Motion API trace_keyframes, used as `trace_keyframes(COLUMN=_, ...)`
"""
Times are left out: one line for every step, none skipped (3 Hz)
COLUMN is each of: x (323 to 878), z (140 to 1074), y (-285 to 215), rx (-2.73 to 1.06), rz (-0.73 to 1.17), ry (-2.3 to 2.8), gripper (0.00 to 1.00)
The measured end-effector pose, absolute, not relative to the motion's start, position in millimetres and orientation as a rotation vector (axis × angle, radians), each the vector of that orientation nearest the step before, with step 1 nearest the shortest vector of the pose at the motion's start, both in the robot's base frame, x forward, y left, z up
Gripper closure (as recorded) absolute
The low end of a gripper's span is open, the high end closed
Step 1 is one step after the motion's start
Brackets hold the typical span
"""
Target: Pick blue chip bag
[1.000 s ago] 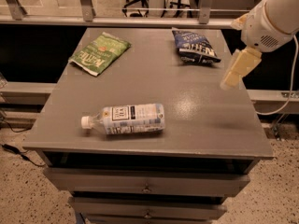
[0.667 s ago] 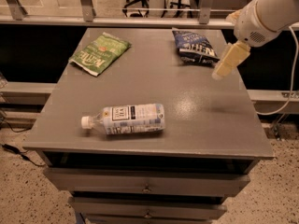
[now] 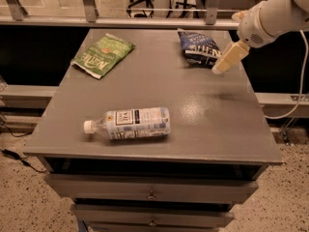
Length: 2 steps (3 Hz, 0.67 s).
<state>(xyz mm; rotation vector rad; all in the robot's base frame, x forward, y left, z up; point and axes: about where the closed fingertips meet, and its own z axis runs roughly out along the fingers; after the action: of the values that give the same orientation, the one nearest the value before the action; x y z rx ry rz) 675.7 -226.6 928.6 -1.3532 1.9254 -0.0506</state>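
Overhead, a grey table (image 3: 193, 129) fills most of the camera view, with three things lying on its top. Taking the tabletop as a clock face, the blue chip bag (image 3: 199, 47) lies flat at about 1 o'clock, close to the far edge, dark navy and crinkled with white lettering across its front. The gripper (image 3: 219, 69) hangs at about 2 o'clock, a pale beige wedge slanting down toward 7 o'clock from the white arm (image 3: 270, 18), which reaches in from the upper right corner. Its tip sits just beside the bag's right-hand edge, at the bag's 4 o'clock corner, and appears to be above the table rather than resting on it; whether it touches the bag I cannot tell. Whether the gripper is open or closed cannot be told from this angle, and nothing is seen held in it. A faint dark shadow (image 3: 227, 96) falls on the tabletop at 6 o'clock from the gripper. The green chip bag (image 3: 102, 55) lies flat at about 11 o'clock, well apart from the blue one, slanted with one corner toward the left edge. A clear plastic bottle (image 3: 131, 123) lies on its side at about 7 o'clock, near the front edge, its white cap (image 3: 88, 126) pointing to 9 o'clock and a white and dark label around its body. Below the top, drawers (image 3: 152, 187) with small knobs face the front. A thin cable (image 3: 303, 71) hangs down past the table's right side.
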Motion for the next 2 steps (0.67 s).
trace_keyframes(x=703, z=921, y=-234, rx=-1.236, rz=0.018, ry=1.857, gripper=0.0)
trace_keyframes(x=730, z=903, y=-229, rx=-1.162, rz=0.079, ry=1.856, gripper=0.0)
